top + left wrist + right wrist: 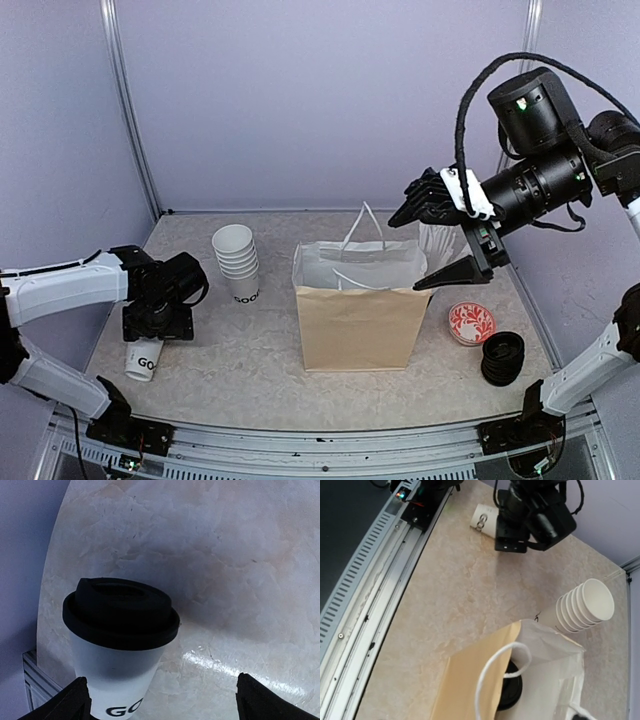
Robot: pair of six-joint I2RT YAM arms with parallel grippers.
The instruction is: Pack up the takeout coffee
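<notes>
Pale lilac panel walls (320, 100) around a beige marbled tabletop (250, 350), grey metal rail (330, 440) along its near edge

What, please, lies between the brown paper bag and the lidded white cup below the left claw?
Only bare marbled tabletop separates the brown paper bag from the lidded cup, as the top view shows; the stack of lidless white cups stands farther back.

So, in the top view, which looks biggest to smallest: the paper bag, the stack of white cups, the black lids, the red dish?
1. paper bag, clearly largest.
2. stack of white cups.
3. black lids and red dish look about alike, so I do not rank them.
</notes>
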